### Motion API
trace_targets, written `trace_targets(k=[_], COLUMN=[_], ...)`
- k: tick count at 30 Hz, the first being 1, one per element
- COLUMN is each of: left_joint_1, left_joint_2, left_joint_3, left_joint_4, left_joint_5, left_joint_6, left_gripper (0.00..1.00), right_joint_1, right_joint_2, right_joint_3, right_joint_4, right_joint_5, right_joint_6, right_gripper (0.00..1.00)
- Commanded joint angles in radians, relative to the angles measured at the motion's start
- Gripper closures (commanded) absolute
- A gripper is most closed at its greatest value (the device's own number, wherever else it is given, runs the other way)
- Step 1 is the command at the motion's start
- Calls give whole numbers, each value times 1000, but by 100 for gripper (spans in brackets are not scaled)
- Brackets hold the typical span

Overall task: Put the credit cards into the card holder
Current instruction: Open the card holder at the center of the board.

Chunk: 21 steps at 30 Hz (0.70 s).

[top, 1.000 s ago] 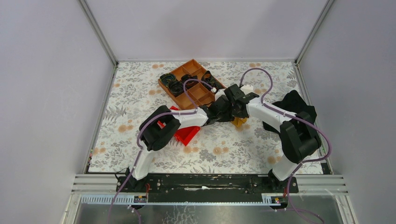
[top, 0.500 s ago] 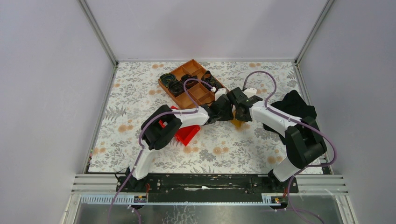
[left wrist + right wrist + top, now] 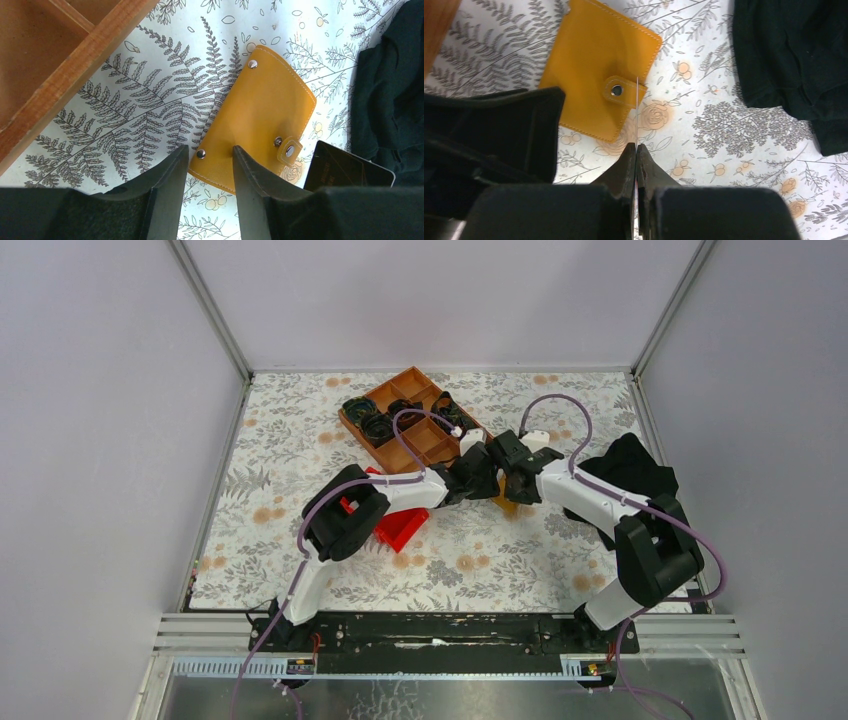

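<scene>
Right claw (image 3: pixel 636 150) pinches a card (image 3: pixel 637 110) edge-on, aimed at the shut holder (image 3: pixel 589 60); left claw (image 3: pixel 209 165), part spread, hangs over its edge, likely to steady or open it.

Closed yellow card holder (image 3: pixel 260 115) lies flat, dark credit card (image 3: pixel 347 170) just beside.

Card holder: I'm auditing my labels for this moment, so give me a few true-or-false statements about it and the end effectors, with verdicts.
1. The card holder lies closed, its tab snapped. True.
2. The right end effector is open and empty. False: it is shut on a credit card, seen edge-on from its wrist.
3. The left end effector is open, at the holder's edge. True.
4. The card holder lies inside the compartment tray. False: it lies on the patterned table, beside the tray.
</scene>
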Motion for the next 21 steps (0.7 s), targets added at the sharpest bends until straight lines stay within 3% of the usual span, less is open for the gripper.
trace_targets(k=[1, 21], left_joint_1=[1, 1], left_joint_2=[139, 153], left_joint_3=[-101, -106], left_joint_4=[-294, -290], left_joint_5=[-4, 0], left_joint_6=[11, -10], left_gripper=[54, 54], right_joint_1=[33, 66], right_joint_2=[-26, 38], right_joint_3=[52, 26], right_joint_4=[6, 46], right_joint_5=[-15, -78], right_joint_6=[-18, -28], right_gripper=[100, 100])
